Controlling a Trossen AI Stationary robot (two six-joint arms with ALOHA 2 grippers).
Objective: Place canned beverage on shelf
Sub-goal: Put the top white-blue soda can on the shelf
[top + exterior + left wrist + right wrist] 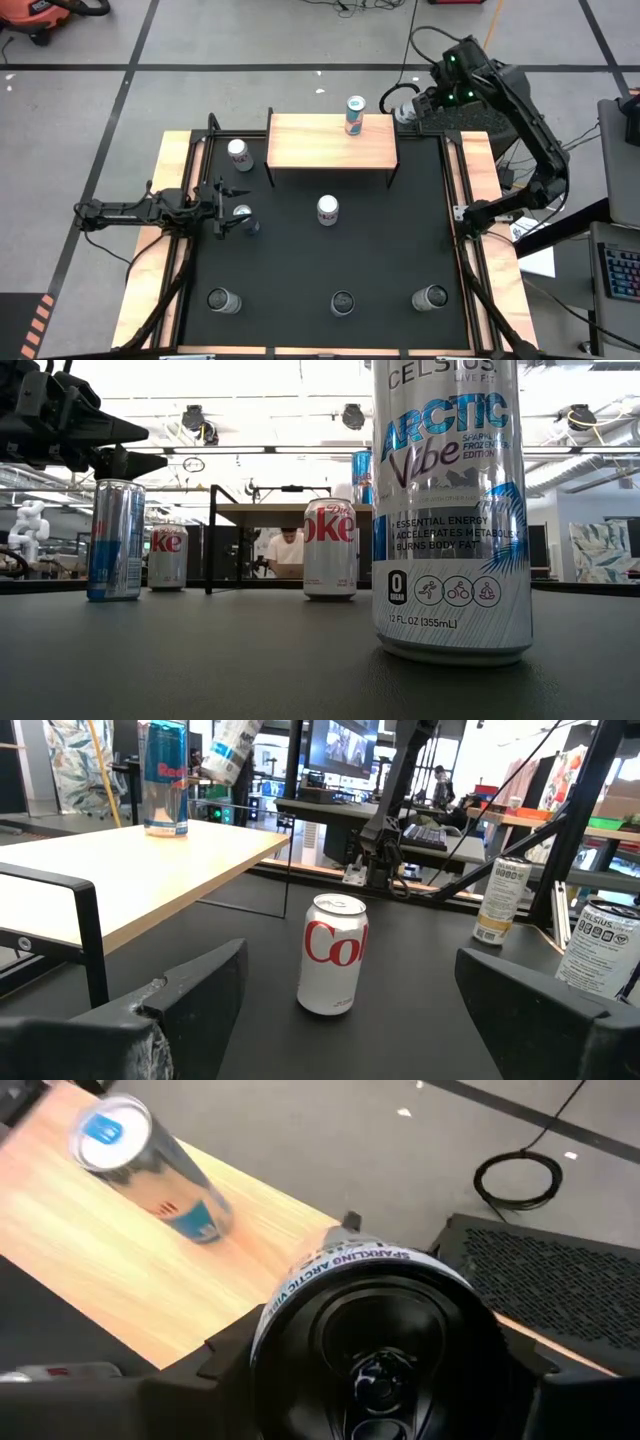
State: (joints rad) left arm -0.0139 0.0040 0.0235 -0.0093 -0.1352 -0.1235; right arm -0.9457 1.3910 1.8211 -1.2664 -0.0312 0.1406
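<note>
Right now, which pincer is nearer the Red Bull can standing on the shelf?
Right. The right pincer, gripping a Celsius can, hangs just off the shelf's end beside the Red Bull can. The left pincer is open over the mat, across the shelf.

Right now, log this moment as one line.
left hand open by slim blue can | right hand holding Celsius can at shelf edge | Red Bull can standing on shelf
</note>
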